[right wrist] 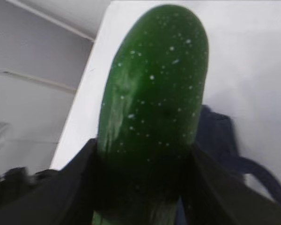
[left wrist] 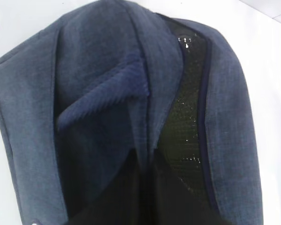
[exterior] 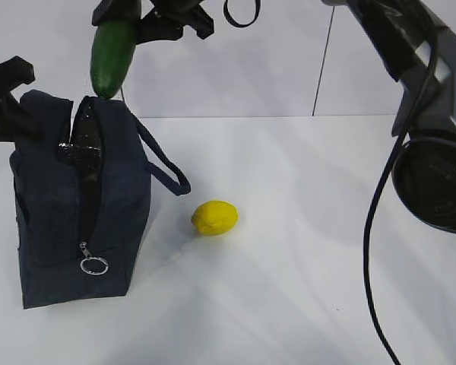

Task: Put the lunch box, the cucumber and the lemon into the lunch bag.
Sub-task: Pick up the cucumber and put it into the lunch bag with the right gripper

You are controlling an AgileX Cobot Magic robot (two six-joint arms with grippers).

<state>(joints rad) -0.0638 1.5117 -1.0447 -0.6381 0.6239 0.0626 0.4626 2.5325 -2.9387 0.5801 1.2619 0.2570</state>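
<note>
The long, dark green, smooth cucumber hangs in the upper left of the exterior frame, its long axis near vertical and tilted slightly, rounded lower tip pointing down. That tip sits just above and to the right of the rear end of the open zipper slot of the dark navy boxy fabric lunch bag; contact between tip and bag cannot be confirmed.

The right gripper, reaching across from the right side, is clamped on the cucumber's upper portion. The right wrist view confirms it: the cucumber fills the frame with a black finger pressed against each flank and the bag's navy fabric visible beyond it.

The left gripper, at the left edge of the exterior frame, is pressed against the bag's upper rear side. Its jaws stand fully closed; the left wrist view shows only the bag at very close range, with the dark lining of the opening, and what it pinches cannot be determined.

Judgement: the coming move depends on the cucumber's axis lining up with the narrow slot beneath; a shift left, then a straight descent should suffice, provided the mouth stays parted.

The small bright yellow oval lemon rests on the white table, centre frame, right of the bag. The lunch box is not visible.
</note>
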